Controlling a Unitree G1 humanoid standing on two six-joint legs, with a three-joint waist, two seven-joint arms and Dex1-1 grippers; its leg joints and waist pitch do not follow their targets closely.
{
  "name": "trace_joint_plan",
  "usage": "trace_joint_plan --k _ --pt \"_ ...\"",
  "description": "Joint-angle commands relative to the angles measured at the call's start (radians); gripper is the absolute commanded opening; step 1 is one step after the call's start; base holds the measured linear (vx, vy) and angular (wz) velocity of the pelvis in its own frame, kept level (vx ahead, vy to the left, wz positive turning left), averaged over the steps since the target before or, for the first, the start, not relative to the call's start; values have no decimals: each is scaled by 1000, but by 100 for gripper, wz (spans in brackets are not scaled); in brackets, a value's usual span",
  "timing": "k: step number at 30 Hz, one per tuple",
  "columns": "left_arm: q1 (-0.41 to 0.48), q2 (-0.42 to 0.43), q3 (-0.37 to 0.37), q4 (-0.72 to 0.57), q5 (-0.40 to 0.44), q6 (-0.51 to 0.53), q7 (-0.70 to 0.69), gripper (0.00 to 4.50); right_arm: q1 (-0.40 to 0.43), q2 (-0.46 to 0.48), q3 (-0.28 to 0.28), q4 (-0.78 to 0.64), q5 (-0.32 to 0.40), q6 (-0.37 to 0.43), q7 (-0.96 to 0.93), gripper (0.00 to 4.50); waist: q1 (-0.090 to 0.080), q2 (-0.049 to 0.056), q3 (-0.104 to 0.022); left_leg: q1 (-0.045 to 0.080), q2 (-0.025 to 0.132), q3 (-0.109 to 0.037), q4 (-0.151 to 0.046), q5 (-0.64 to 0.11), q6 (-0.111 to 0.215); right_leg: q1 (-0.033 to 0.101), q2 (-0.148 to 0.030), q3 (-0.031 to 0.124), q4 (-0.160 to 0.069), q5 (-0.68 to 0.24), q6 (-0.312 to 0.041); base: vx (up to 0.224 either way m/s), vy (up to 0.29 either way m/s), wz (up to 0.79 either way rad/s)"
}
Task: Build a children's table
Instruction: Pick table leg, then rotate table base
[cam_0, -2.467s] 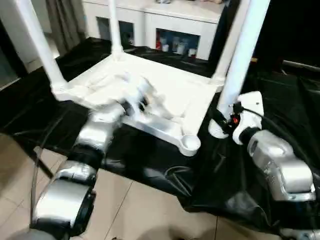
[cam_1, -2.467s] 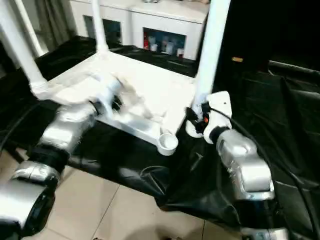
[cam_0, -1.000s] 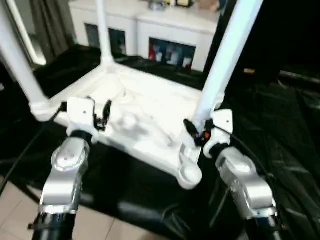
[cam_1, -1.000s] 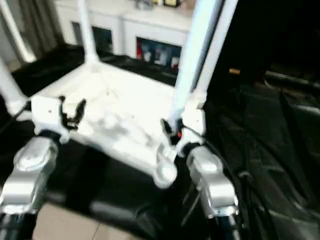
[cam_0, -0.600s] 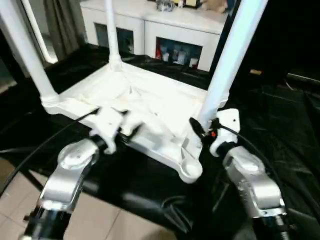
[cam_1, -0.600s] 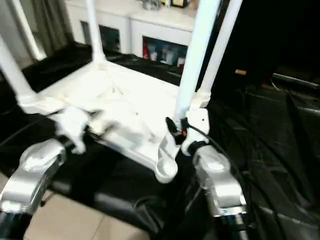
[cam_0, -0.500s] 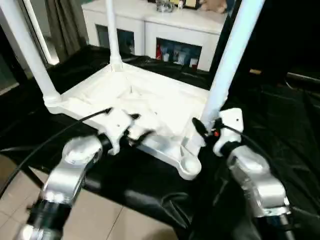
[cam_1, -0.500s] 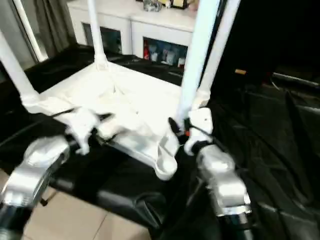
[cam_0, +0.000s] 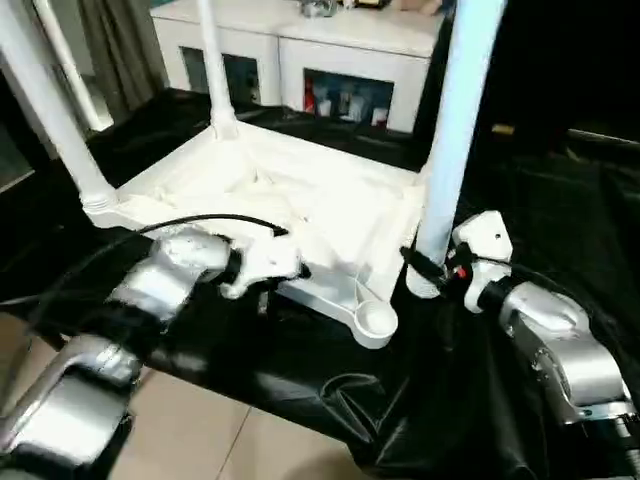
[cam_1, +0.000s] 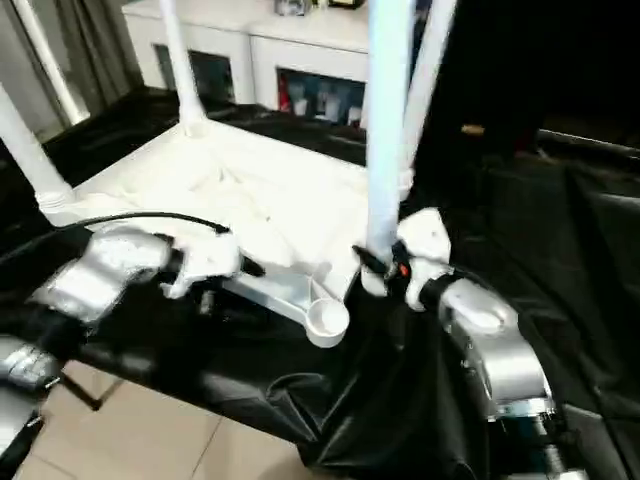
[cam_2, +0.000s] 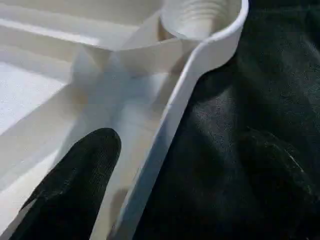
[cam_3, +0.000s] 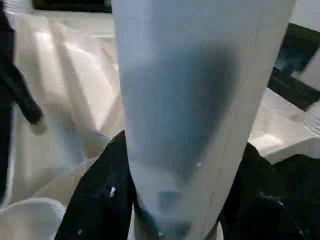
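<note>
**Fourth leg held beside the empty corner socket**

The white plastic table top (cam_0: 300, 205) is laid upside down on a wrinkled, glossy black sheet (cam_0: 560, 190), with its ribbed underside facing up. Three smooth tubular legs are seated upright in round corner sockets: one at the near left corner (cam_0: 55, 110), one at the far left corner (cam_0: 212, 70) and one at the far right corner (cam_1: 425, 70). The near right corner socket (cam_0: 375, 322), a round cup threaded inside, is unoccupied.

A fourth leg (cam_0: 452, 140) is pinched upright by the right gripper (cam_0: 432, 268), whose two black fingers (cam_3: 97, 200) are closed against opposite sides of the tube near its lower end. This leg is held just beside the empty socket, on the side towards the sheet, and is not seated in it.

The left gripper (cam_0: 275, 268) is placed at the near rim of the table top. Its fingers are spread: one black finger (cam_2: 75, 185) lies over the white underside, the other over the black sheet, with the thin rim between them.

A white cabinet (cam_0: 340, 50) with glass doors is seen behind the table.
</note>
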Motion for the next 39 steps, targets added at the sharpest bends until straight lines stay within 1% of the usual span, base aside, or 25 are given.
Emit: trace_joint_plan --k 1,2,3,4,5,6,7,9,10,11,12,13,14,17,18,19,21,23,25,30,33,34,37,38,39 --pt "-46 -22 -4 69 20 -49 14 394 10 -19 -15 -39 10 -4 11 188 -1 2 -71 -16 16 8 -63 -2 22 81 -56 33 -63 117 -264 0 0 0" --pt "-47 -23 -3 73 20 -51 14 390 10 -19 -15 -40 10 -4 11 188 0 13 -71 -15 17 6 -63 -6 19 81 -59 33 -62 109 -267 0 0 0" --pt "-65 -37 -2 114 21 -71 7 377 15 -25 -16 -47 11 -5 11 188 -2 12 -68 -16 16 8 -64 -23 15 81 -57 32 -71 77 -264 0 0 0" --pt "-65 -37 -2 114 21 -71 7 360 15 -25 -16 -47 11 -5 11 188 -1 11 -68 -15 17 7 -64 -28 12 83 -59 32 -69 70 -265 0 0 0" --pt "-87 -49 -3 164 27 -99 0 351 21 -30 -17 -57 12 -6 10 188 -1 16 -68 -16 18 6 -64 -28 13 83 -60 33 -69 64 -265 0 0 0" --pt "-105 -57 -3 206 36 -129 5 351 30 -33 -19 -67 13 -6 11 188 -3 29 -68 -14 16 6 -63 -36 8 83 -59 32 -72 56 -263 0 0 0" --pt "-105 -57 -3 206 36 -129 5 349 30 -33 -19 -67 13 -6 11 188 -5 21 -68 -15 15 7 -63 -38 10 84 -57 32 -75 54 -262 0 0 0" --pt "-116 -63 -1 232 41 -151 10 337 34 -33 -21 -71 13 -6 13 188 -5 18 -67 -21 13 5 -62 -23 9 90 -58 33 -73 53 -258 0 0 0" --pt "-145 -76 -1 287 53 -169 15 310 53 -38 -27 -91 10 -2 13 188 -6 48 -68 -19 14 2 -61 -28 2 86 -61 32 -70 48 -261 0 0 0" --pt "-145 -76 -1 287 53 -169 15 307 53 -38 -27 -91 10 -2 13 188 -12 33 -67 -16 14 5 -61 -44 6 87 -56 31 -79 38 -260 0 0 0" --pt "-158 -80 -6 310 64 -178 21 307 63 -40 -30 -102 10 1 13 188 -11 35 -69 -17 15 4 -62 -42 5 91 -56 31 -76 42 -263 0 0 0" --pt "-173 -84 -11 338 80 -196 30 307 73 -44 -31 -112 11 3 12 188 -13 33 -68 -19 13 4 -61 -39 9 92 -55 30 -79 36 -259 0 0 0" --pt "-186 -89 -13 359 89 -202 35 282 82 -47 -32 -120 12 5 10 188 -14 38 -69 -22 9 4 -59 -27 13 94 -55 30 -80 33 -254 0 0 0" --pt "-200 -95 -17 382 102 -214 49 262 93 -49 -33 -131 15 8 6 188 -17 39 -68 -24 10 3 -60 -23 13 95 -55 30 -82 21 -250 0 0 0" --pt "-207 -97 -20 394 107 -213 50 253 99 -50 -31 -137 14 9 5 188 -18 45 -66 -22 12 2 -61 -30 15 92 -56 29 -84 12 -252 0 0 0" --pt "-211 -98 -21 402 110 -213 49 253 102 -50 -30 -140 14 9 4 188 -22 42 -68 -25 12 1 -62 -29 16 96 -55 28 -83 17 -253 0 0 0" --pt "-226 -103 -26 436 126 -222 52 221 106 -50 -27 -145 11 10 6 188 -27 46 -68 -24 13 1 -62 -29 19 93 -57 27 -85 21 -256 0 0 0" --pt "-232 -104 -27 448 133 -226 55 213 106 -50 -24 -145 10 10 7 188 -27 46 -68 -22 13 2 -62 -38 21 92 -56 27 -88 11 -260 0 0 0" --pt "-238 -107 -26 469 144 -237 61 184 108 -50 -21 -147 7 11 8 188 -26 46 -66 -22 15 2 -64 -42 21 92 -58 28 -88 -3 -262 0 0 0" --pt "-242 -112 -23 496 158 -248 68 148 107 -49 -17 -151 5 16 9 188 -26 46 -67 -22 16 2 -63 -34 26 92 -60 28 -86 27 -268 0 0 0" --pt "-238 -114 -23 505 163 -242 79 129 104 -51 -13 -149 5 15 13 188 -25 41 -65 -21 18 2 -65 -46 28 90 -60 28 -87 -2 -268 0 0 0" --pt "-236 -115 -25 513 171 -240 84 110 102 -51 -10 -147 4 14 15 188 -25 39 -65 -22 18 3 -65 -45 30 90 -61 29 -88 -7 -267 0 0 0" --pt "-232 -115 -28 525 184 -242 103 84 96 -49 -7 -145 2 15 16 188 -25 39 -64 -23 17 3 -65 -45 31 90 -62 29 -91 -28 -258 0 0 0" --pt "-231 -117 -22 525 179 -238 103 78 94 -49 -7 -144 3 15 16 188 -26 33 -63 -23 18 3 -66 -47 32 89 -62 30 -93 -33 -256 0 0 0" --pt "-231 -121 -10 531 175 -237 101 69 93 -49 -7 -143 4 15 17 188 -26 36 -62 -23 18 3 -66 -48 32 88 -62 30 -92 -42 -254 0 0 0"
